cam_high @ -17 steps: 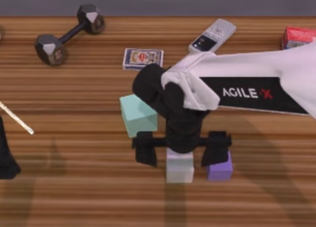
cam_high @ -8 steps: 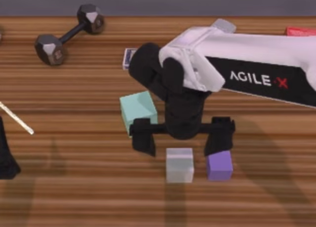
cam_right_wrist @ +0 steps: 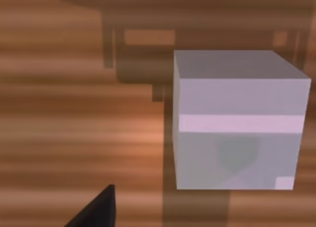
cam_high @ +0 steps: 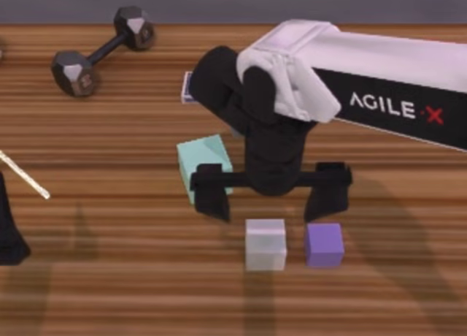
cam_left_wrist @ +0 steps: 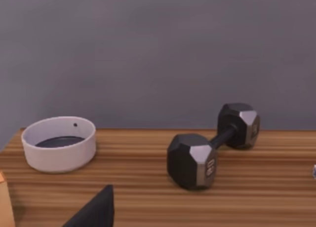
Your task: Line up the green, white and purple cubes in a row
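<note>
Three cubes sit on the surface point(cam_high: 109, 153) — white cube point(cam_high: 265, 243) and purple cube point(cam_high: 324, 244) side by side at lower centre, green cube point(cam_high: 204, 163) upper left of them. My right hand point(cam_high: 270, 199) hovers released above; my left hand point(cam_high: 9, 237) waits at the left edge.

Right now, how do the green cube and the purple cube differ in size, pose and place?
The green cube is clearly bigger than the purple cube. The green cube sits turned a little against the table's grain, while the purple cube sits square to it. The green cube lies farther back, partly under the right gripper with its open fingers, while the purple cube stands in the open, beside the white cube with a small gap. Both are plain matte cubes resting on the wooden table.
</note>
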